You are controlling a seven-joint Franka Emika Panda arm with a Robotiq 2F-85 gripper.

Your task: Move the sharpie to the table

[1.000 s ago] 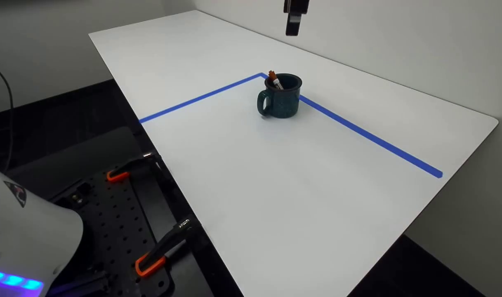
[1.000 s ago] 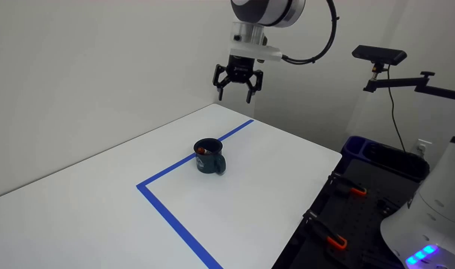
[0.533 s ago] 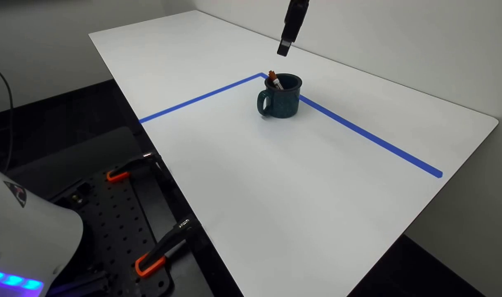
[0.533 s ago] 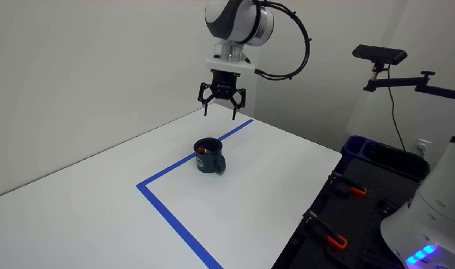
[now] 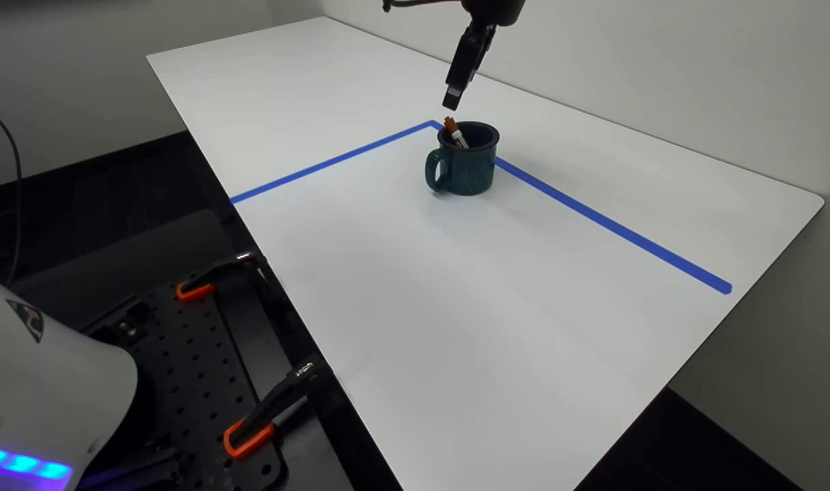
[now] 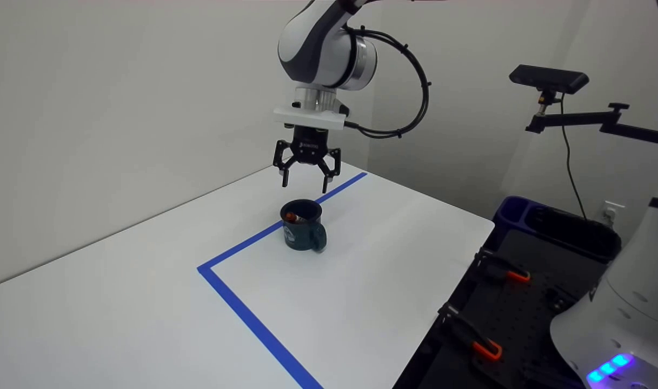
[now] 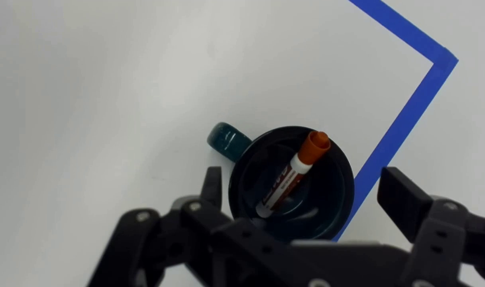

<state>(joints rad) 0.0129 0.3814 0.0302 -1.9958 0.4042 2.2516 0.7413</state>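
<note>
White surface (image 5: 455, 293) holds mug (image 6: 301, 236) with sharpie (image 7: 292, 174) inside, pincer (image 6: 304, 189) spread wide above, gripping nothing: grasp, lift-out, set-down all look pending.

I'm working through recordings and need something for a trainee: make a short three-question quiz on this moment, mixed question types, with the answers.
1. Fill in the blank: the tape on the table is ____ in colour.
2. True or false: the gripper is shut on the mug.
3. Multiple choice: where is the sharpie?
A) flat on the table
B) leaning inside the mug
C) clamped in the gripper

Key: 1. blue; 2. false, it is open above the mug; 3. B.
</note>
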